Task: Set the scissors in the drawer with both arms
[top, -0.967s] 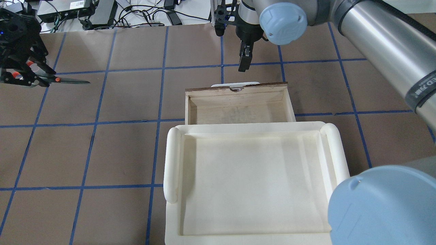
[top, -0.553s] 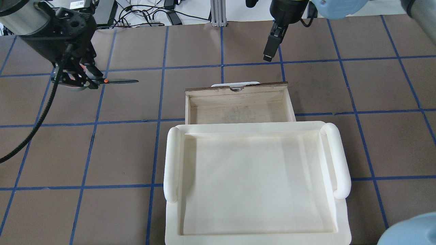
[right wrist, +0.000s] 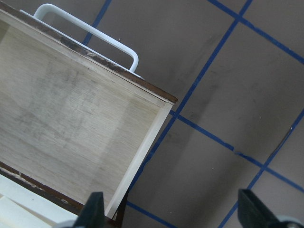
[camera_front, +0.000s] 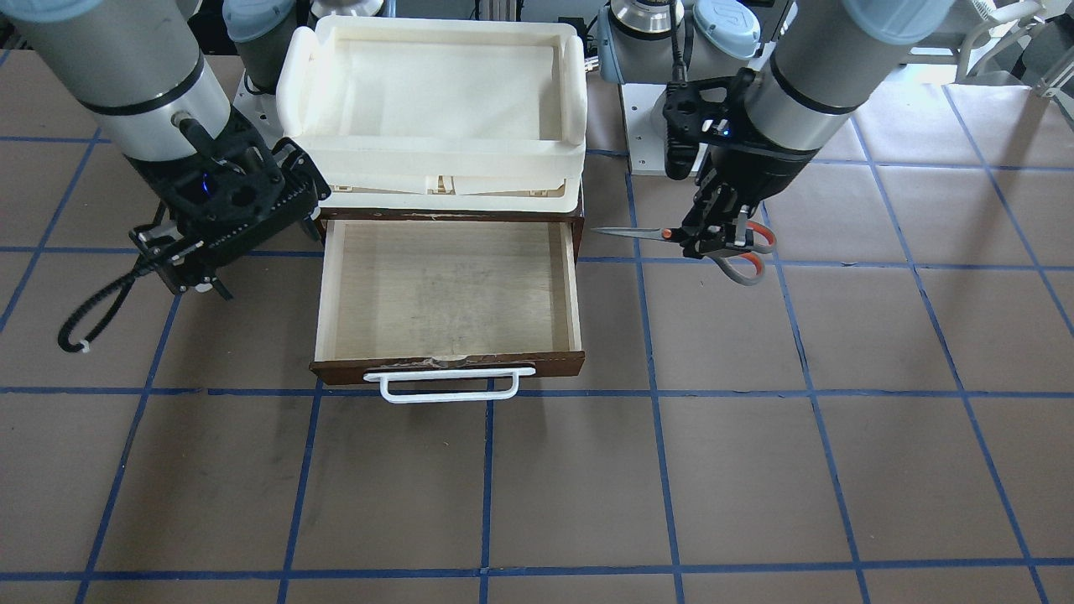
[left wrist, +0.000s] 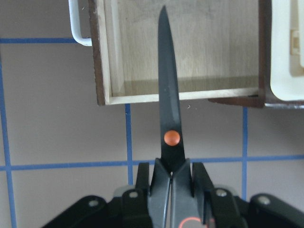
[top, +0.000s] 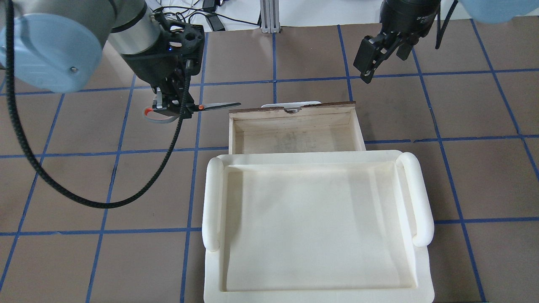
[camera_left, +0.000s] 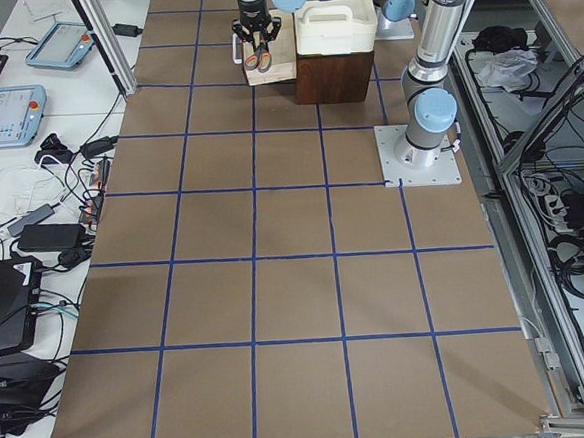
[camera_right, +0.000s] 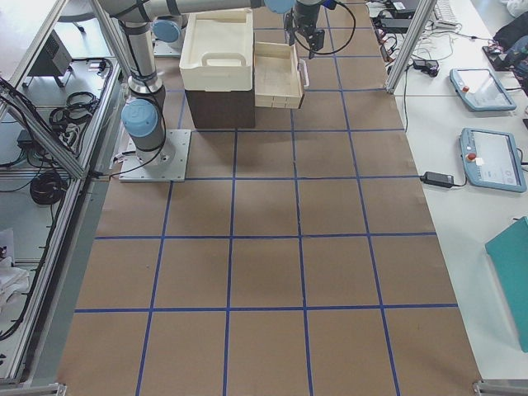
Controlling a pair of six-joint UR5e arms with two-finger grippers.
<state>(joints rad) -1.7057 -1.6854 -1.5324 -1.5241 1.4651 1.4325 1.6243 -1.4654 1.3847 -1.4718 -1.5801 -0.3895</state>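
The left gripper point(top: 173, 110) is clamped on the scissors point(top: 201, 107) just behind the orange pivot. The handle loops lie behind the fingers point(left wrist: 142, 183), and the closed blades project straight ahead of them, above the table, with the tip near the side wall of the open drawer point(top: 234, 134). Past the drawer's opposite side, the right gripper point(top: 383, 63) has its fingers point(right wrist: 95, 211) spread wide apart, well apart from the scissors.

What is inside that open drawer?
Only bare pale wood shows in the drawer. Jaws of the left arm hold the scissors outside it. Any part under the white tray is covered.
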